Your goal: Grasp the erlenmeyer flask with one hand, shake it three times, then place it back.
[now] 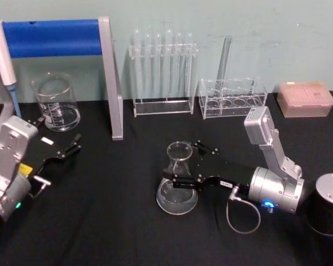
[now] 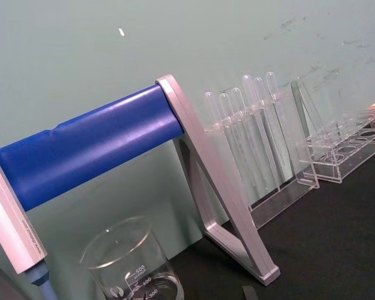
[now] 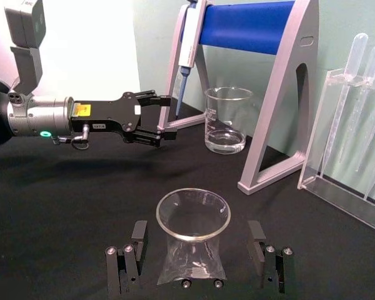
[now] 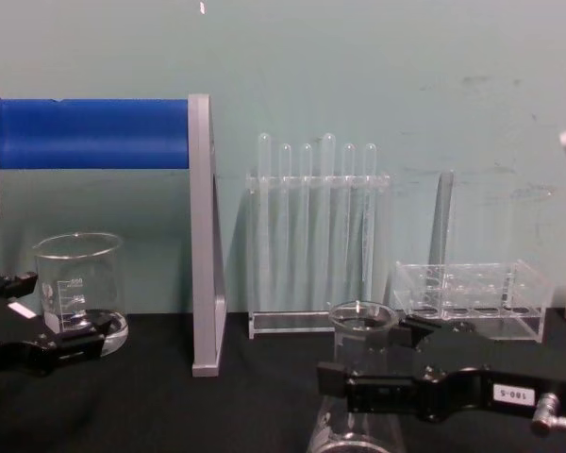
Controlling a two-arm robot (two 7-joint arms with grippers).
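The black tabletop [image 1: 111, 221] carries everything; landmark is the silver-framed stand w/ blue roller bar [image 1: 108, 77]. The clear glass conical erlenmeyer flask [image 1: 178, 180] stands upright in front of that stand, toward the robot's right. The black long-jawed right gripper [image 1: 186, 164] straddles its neck, jaws apart, one each side, not clamped. The left gripper [image 1: 69, 149], jaws apart, sits idle in front of the stand's left end, near the cylindrical glass beaker [image 1: 56, 103]. Flask: rigid, light, slick, breakable. Best hold looks like the neck just below the flared rim, moderate squeeze.
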